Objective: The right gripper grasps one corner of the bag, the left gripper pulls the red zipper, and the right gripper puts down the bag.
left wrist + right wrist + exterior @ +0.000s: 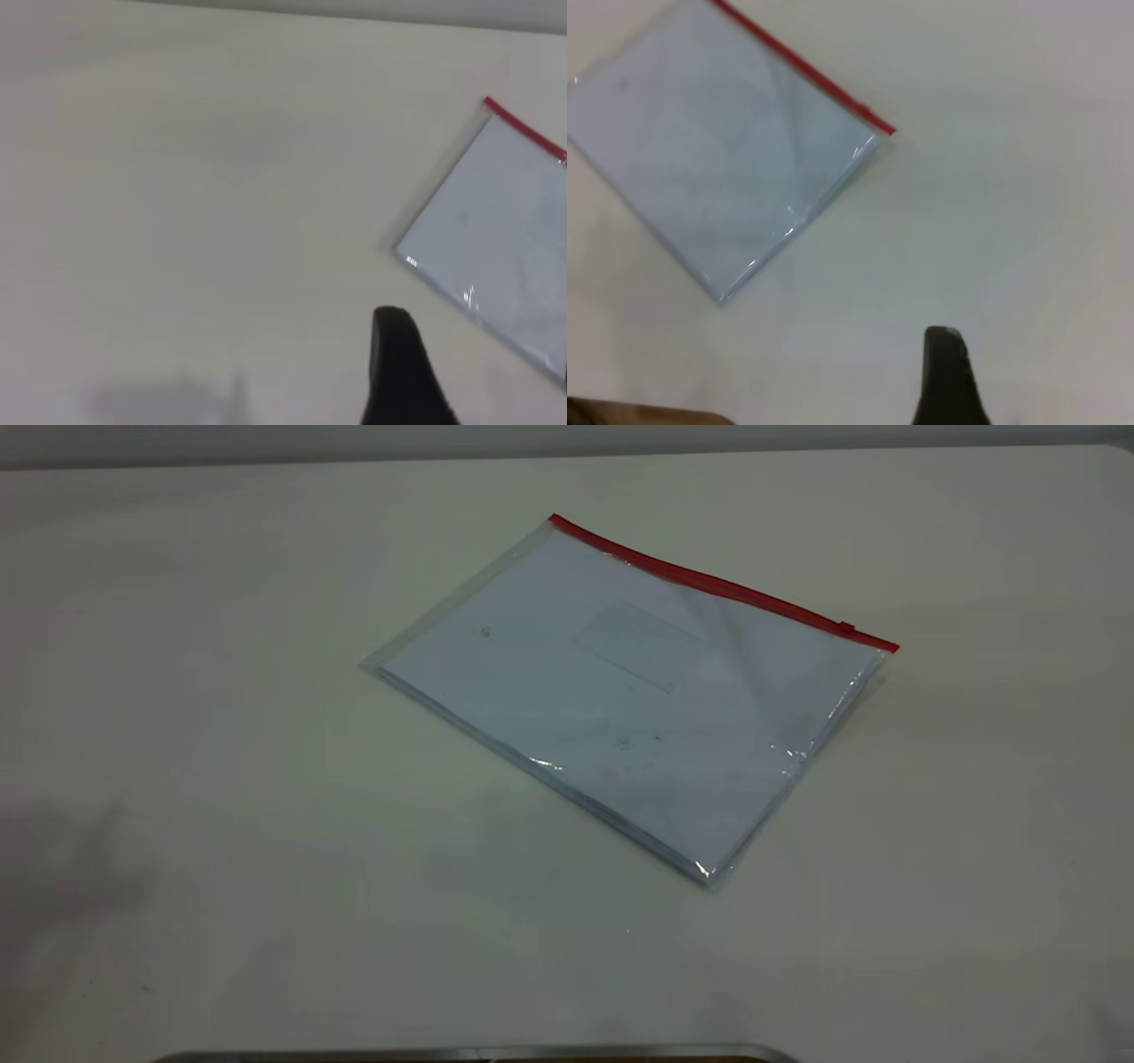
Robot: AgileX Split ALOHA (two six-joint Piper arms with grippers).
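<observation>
A: Start with the biggest thing. What is on the table [221,779]?

B: Only the bag [620,700] — a flat clear pouch with white sheets inside, lying flat near the middle of the table and turned at an angle. Nothing touches it.

A: And the red zipper [709,583]?

B: It runs along the far long edge, and the small slider [847,628] sits close to the right-hand end of it.

A: Where are the arms?

B: Neither shows from outside. Each wrist camera catches one dark fingertip over bare table: the left gripper [403,372] is well apart from the bag's near-left corner, the right gripper [948,376] well apart from the zipper-end corner. Only one finger shows in each, but both grippers are open.

A: So which step is this?

B: By my reading the very first — the corner grasp is not yet made. The right gripper needs to reach a corner, probably the one by the slider, get a finger under the thin edge and pinch it, since the pouch lies flush with the table.
</observation>
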